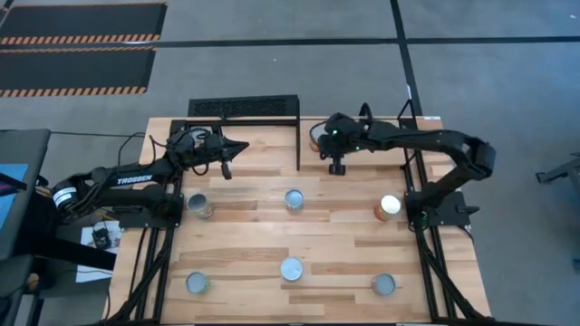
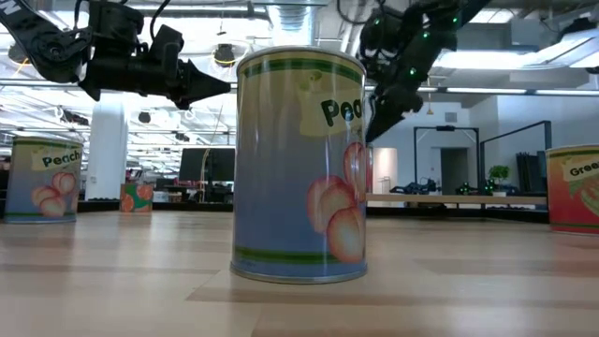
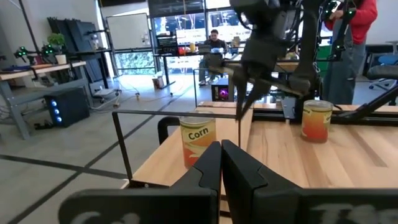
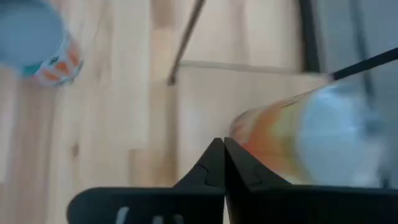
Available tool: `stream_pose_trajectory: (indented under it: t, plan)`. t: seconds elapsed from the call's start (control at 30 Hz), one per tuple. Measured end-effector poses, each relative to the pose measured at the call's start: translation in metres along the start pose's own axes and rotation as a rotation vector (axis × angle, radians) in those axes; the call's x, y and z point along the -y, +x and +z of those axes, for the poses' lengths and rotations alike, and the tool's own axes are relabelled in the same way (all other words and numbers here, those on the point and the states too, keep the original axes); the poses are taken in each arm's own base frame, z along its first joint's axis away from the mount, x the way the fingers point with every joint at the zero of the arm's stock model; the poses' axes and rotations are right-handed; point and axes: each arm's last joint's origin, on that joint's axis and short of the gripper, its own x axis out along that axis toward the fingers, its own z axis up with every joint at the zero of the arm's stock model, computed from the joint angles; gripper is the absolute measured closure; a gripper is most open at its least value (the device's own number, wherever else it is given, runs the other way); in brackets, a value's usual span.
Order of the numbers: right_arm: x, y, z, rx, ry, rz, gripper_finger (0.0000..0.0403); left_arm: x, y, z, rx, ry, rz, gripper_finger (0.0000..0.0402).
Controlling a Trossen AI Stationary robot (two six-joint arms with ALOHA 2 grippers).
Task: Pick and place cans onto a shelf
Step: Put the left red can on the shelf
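Observation:
Several cans stand upright on the light-wood table: near the left arm [image 1: 198,206], at centre [image 1: 293,199], at right [image 1: 390,206], and three along the near side, the middle one [image 1: 291,268] filling the low view [image 2: 299,164]. A corn can [image 3: 198,140] stands on the shelf's left end, partly under my right arm [image 1: 314,136]. The shelf [image 1: 263,145] is a small wood panel edged by thin black bars [image 3: 180,112] at the far right. My left gripper [image 1: 243,146] is shut and empty left of the shelf, pointing right [image 3: 221,155]. My right gripper [image 1: 326,149] is shut and empty, pointing down beside the corn can [image 4: 298,137].
A black slatted grille [image 1: 243,107] lies left of the shelf at the far edge. Black rails run along the table's left [image 1: 145,263] and right [image 1: 435,263] sides. People show in the room beyond the table [image 3: 351,37].

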Motion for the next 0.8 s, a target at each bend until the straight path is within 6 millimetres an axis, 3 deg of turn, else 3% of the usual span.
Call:
stream_pose_trajectory:
  t: [0.27, 0.8]
  plan:
    - [0.000, 0.040, -0.004, -0.075, 0.069, -0.022, 0.0394, 0.000, 0.000, 0.000, -0.003, -0.008, 0.000, 0.0400]
    - [0.041, 0.063, -0.014, -0.012, 0.208, -0.179, 0.0393, 0.000, 0.000, 0.000, -0.005, -0.009, 0.009, 0.0400]
